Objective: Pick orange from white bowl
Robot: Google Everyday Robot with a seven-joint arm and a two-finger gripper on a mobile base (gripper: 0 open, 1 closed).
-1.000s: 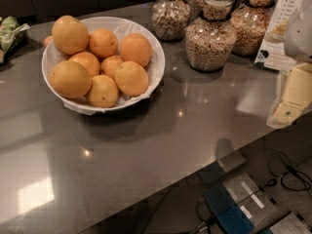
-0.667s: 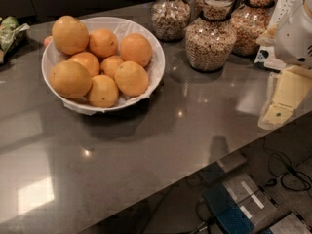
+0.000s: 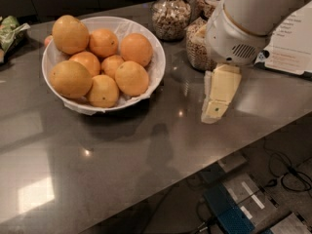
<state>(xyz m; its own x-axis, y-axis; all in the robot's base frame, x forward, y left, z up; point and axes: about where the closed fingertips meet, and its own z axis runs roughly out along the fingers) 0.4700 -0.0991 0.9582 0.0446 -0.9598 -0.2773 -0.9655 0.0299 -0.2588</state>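
Pale, dimpled orange [image 3: 70,34] lies in white bowl [image 3: 157,65]; end effector [image 3: 213,112] near jars [image 3: 170,16].

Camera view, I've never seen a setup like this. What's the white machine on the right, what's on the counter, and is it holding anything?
This single picture looks down on a dark grey counter. The white machine is a robot arm; the cream part hanging from it is its gripper, its hand. It hovers over the counter right of the white bowl and holds nothing. The bowl holds several citrus fruits: a large pale orange at back left, another at front left, and smaller deeper-orange fruits. Behind stand glass jars of grains, with a printed sheet far right.
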